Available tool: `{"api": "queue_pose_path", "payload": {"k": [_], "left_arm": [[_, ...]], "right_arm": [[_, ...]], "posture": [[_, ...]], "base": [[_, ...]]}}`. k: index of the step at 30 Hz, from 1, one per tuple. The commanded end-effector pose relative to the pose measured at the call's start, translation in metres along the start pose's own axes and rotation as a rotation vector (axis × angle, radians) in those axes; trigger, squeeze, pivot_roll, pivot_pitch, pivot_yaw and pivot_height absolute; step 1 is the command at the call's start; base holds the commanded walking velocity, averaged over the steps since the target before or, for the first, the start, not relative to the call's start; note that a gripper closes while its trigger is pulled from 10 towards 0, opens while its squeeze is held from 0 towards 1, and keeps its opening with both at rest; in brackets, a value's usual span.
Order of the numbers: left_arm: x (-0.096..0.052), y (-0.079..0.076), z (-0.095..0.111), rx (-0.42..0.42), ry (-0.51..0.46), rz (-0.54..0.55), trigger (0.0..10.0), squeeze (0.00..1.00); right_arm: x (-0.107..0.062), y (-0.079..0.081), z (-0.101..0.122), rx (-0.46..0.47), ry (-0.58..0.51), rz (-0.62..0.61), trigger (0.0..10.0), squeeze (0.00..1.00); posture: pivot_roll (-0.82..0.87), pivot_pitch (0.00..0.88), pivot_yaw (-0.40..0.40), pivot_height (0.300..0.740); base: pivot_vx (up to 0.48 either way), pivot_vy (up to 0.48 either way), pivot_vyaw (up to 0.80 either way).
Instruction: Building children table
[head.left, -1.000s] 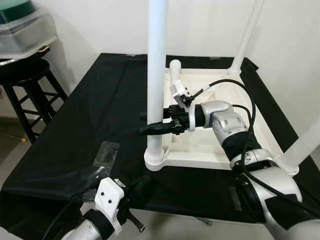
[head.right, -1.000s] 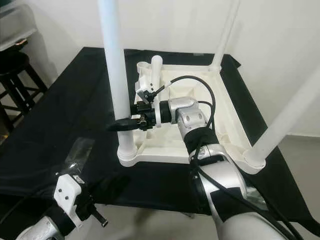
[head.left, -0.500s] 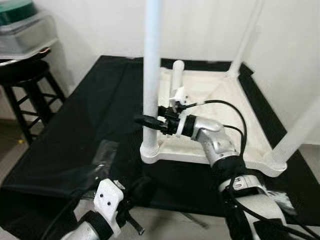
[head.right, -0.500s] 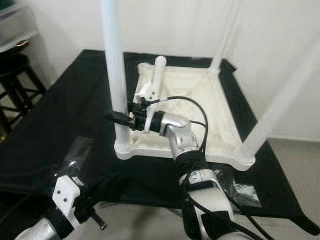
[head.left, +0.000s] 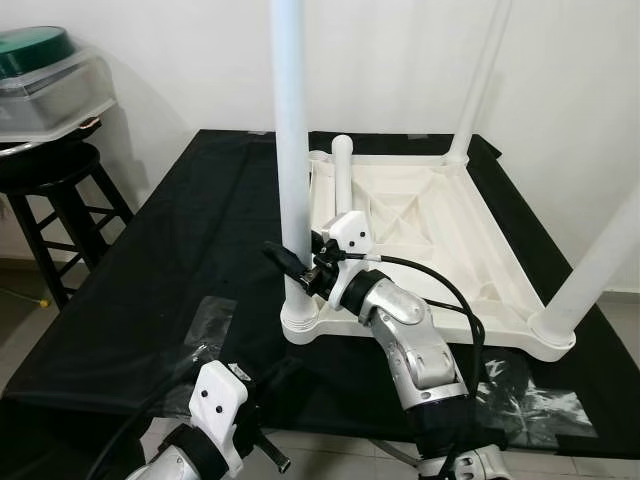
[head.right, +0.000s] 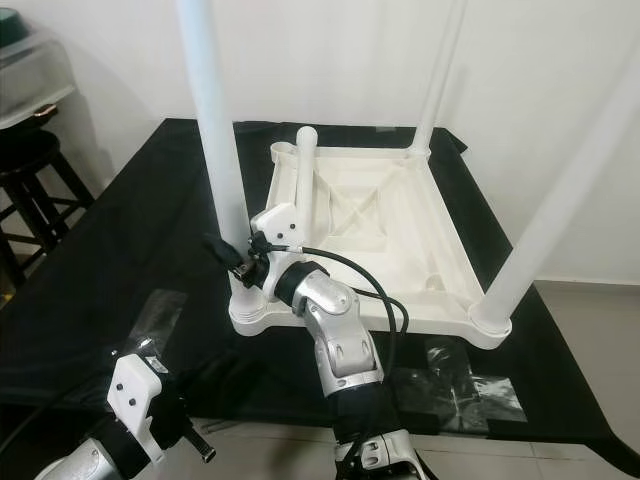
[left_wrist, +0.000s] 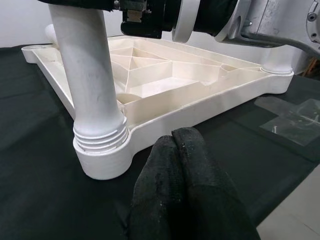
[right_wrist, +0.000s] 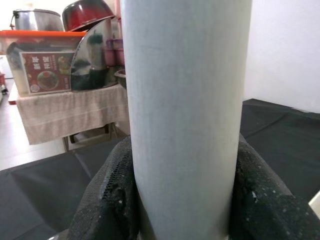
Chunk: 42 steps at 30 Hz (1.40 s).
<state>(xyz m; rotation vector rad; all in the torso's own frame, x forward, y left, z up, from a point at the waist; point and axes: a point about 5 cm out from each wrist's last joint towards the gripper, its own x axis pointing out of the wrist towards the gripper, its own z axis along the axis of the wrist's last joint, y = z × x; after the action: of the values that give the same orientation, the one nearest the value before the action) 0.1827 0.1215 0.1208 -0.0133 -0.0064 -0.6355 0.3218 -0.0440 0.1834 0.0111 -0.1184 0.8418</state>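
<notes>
— Three legs are standing on our upturned children's table top (head.left: 420, 215), which lies on the black-draped bench (head.left: 150, 270); how's our grip?
— Our right end effector (head.left: 290, 265) is clamped around the near-left leg (head.left: 291, 150), low down by its socket. Our left end effector (left_wrist: 185, 190) sits closed and empty at the bench edge.
— What worries us?
— We think twisting off-axis could cross the threads or slide the top. The loose fourth leg (head.left: 342, 175) and plastic wrap (head.left: 205, 320) lie close by; the stool (head.left: 45, 175) stands clear.

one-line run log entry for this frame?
step: leg fitting | right gripper: shut on near-left leg | left gripper: shut, idle | tabletop: upside down
</notes>
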Motion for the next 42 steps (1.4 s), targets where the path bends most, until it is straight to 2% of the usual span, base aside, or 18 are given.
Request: {"api": "queue_pose_path", "payload": {"k": [1, 2, 3, 5, 6, 7, 8, 9, 10, 11, 12, 15, 16, 27, 28, 29, 38, 42], "left_arm": [[-0.001, 0.002, -0.002, -0.002, 0.009, 0.01, 10.0, 0.0], [-0.001, 0.002, -0.002, -0.002, 0.009, 0.01, 10.0, 0.0], [0.0, 0.002, -0.002, -0.002, 0.002, 0.004, 10.0, 0.0], [0.0, 0.001, -0.001, -0.002, -0.003, -0.001, 10.0, 0.0], [0.0, 0.001, 0.0, -0.006, -0.016, 0.0, 10.0, 0.0], [0.0, 0.001, 0.0, -0.006, -0.016, 0.0, 10.0, 0.0], [0.0, 0.0, 0.001, -0.008, -0.026, -0.001, 10.0, 0.0], [0.001, 0.0, 0.002, -0.009, -0.033, 0.0, 10.0, 0.0], [0.001, 0.0, 0.002, -0.009, -0.033, 0.0, 10.0, 0.0], [0.001, -0.001, 0.002, -0.01, -0.038, -0.001, 10.0, 0.0], [0.001, -0.001, 0.002, -0.01, -0.038, -0.001, 10.0, 0.0], [0.001, -0.001, 0.003, -0.011, -0.04, -0.002, 10.0, 0.0], [0.001, 0.0, 0.003, -0.015, -0.039, -0.001, 10.0, 0.0], [0.0, 0.0, 0.004, -0.022, -0.035, 0.0, 10.0, 0.0], [-0.001, 0.0, 0.004, -0.021, -0.033, 0.0, 10.0, 0.0], [-0.001, 0.0, 0.004, -0.021, -0.032, 0.0, 10.0, 0.0], [-0.001, -0.001, 0.004, -0.02, -0.029, 0.0, 10.0, 0.0], [-0.001, -0.002, 0.004, -0.024, -0.031, -0.005, 10.0, 0.0]], "right_arm": [[-0.007, 0.001, -0.032, 0.078, 0.133, -0.03, 10.0, 0.0], [-0.007, 0.001, -0.032, 0.078, 0.133, -0.03, 10.0, 0.0], [-0.006, 0.003, -0.024, 0.108, 0.112, 0.01, 10.0, 1.0], [-0.006, 0.006, -0.019, 0.127, 0.096, 0.042, 10.0, 1.0], [-0.004, 0.004, -0.007, 0.134, 0.068, 0.14, 10.0, 0.93], [-0.004, 0.004, -0.007, 0.134, 0.068, 0.14, 10.0, 0.93], [-0.002, 0.003, 0.006, 0.109, 0.039, 0.269, 10.0, 0.0], [-0.001, 0.002, 0.015, 0.08, 0.025, 0.376, 10.0, 0.0], [-0.001, 0.002, 0.015, 0.08, 0.025, 0.376, 10.0, 0.0], [0.0, 0.0, 0.02, 0.038, 0.031, 0.489, 10.0, 0.0], [0.0, 0.0, 0.02, 0.038, 0.031, 0.489, 10.0, 0.0], [0.001, -0.008, 0.024, -0.03, 0.073, 0.647, 10.0, 0.0], [0.006, -0.023, 0.028, -0.046, 0.116, 0.71, 10.0, 0.0], [0.015, -0.043, 0.031, -0.002, 0.188, 0.698, 10.0, 0.0], [0.016, -0.045, 0.032, 0.021, 0.194, 0.695, 9.5, 0.0], [0.017, -0.047, 0.033, 0.04, 0.192, 0.693, 0.3, 0.0], [0.015, -0.052, 0.031, 0.05, 0.201, 0.738, 0.0, 0.0], [0.006, -0.058, 0.022, 0.001, 0.213, 0.695, 0.0, 0.0]], "posture": [[0.05, 0.074, -0.011, 0.74], [0.05, 0.074, -0.011, 0.74], [0.05, 0.071, -0.014, 0.74], [0.05, 0.071, -0.014, 0.74], [0.05, 0.066, -0.016, 0.74], [0.05, 0.066, -0.016, 0.74], [0.05, 0.062, -0.017, 0.74], [0.05, 0.062, -0.017, 0.74], [0.05, 0.062, -0.017, 0.74], [0.06, 0.062, -0.017, 0.74], [0.06, 0.062, -0.017, 0.74], [0.07, 0.057, -0.014, 0.74], [0.08, 0.054, -0.008, 0.74], [0.1, 0.052, -0.001, 0.74], [0.11, 0.055, -0.001, 0.74], [0.11, 0.055, -0.001, 0.74], [0.11, 0.057, -0.001, 0.74], [0.09, 0.067, 0.002, 0.74]], "base": [[0.0, 0.0, 0.0], [0.0, 0.0, 0.0], [0.0, 0.0, 0.0], [0.0, 0.0, 0.0], [0.0, 0.0, 0.0], [0.0, 0.0, 0.0], [0.0, 0.0, 0.0], [0.0, 0.0, 0.0], [0.0, 0.0, 0.0], [0.0, 0.0, 0.0], [0.0, 0.0, 0.0], [0.0, 0.0, 0.0], [0.0, 0.0, 0.0], [0.0, 0.0, 0.0], [0.0, 0.0, 0.0], [0.0, 0.0, 0.0], [0.0, 0.0, 0.0], [0.0, 0.0, 0.0]]}}
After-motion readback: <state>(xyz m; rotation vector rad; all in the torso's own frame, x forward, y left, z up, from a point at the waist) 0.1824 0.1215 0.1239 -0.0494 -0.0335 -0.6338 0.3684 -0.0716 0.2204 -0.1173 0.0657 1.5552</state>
